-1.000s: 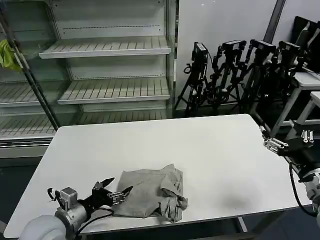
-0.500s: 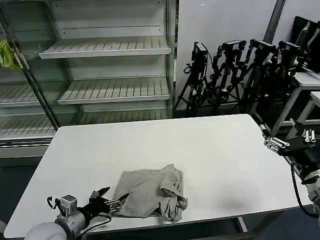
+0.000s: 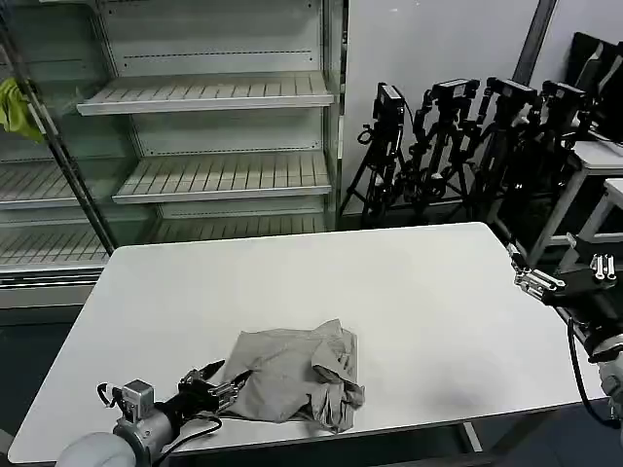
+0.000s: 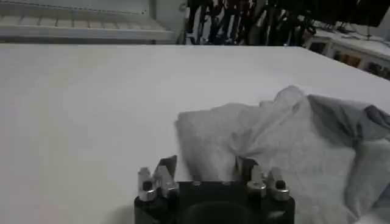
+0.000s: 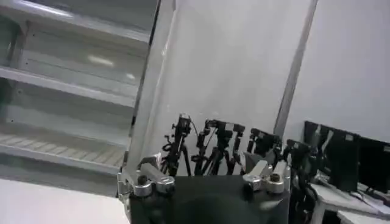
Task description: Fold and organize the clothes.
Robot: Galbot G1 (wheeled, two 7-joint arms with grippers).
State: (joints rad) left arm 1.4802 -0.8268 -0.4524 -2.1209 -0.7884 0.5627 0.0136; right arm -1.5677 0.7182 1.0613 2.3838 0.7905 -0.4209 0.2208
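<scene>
The left jaws [image 3: 216, 381] stand apart, low over the surface [image 3: 292, 282], their tips at the shirt's [image 3: 295, 375] near-left edge; in the left wrist view one finger [image 4: 247, 171] lies against the cloth [image 4: 274, 146] while the other finger [image 4: 159, 176] stands over bare surface. The shirt sits crumpled near the front edge, at about 6 o'clock on the surface, its long axis running roughly 9 to 3 o'clock, with bunched folds at the 3 o'clock end. From 9 round to 3 o'clock the surface lies open. The right jaws [image 3: 532, 280] hang apart beyond the surface's 3 o'clock edge, well away from the shirt. Shelves [image 3: 209, 92] stand at 12 o'clock, tripods [image 3: 458, 146] at about 1 o'clock.
</scene>
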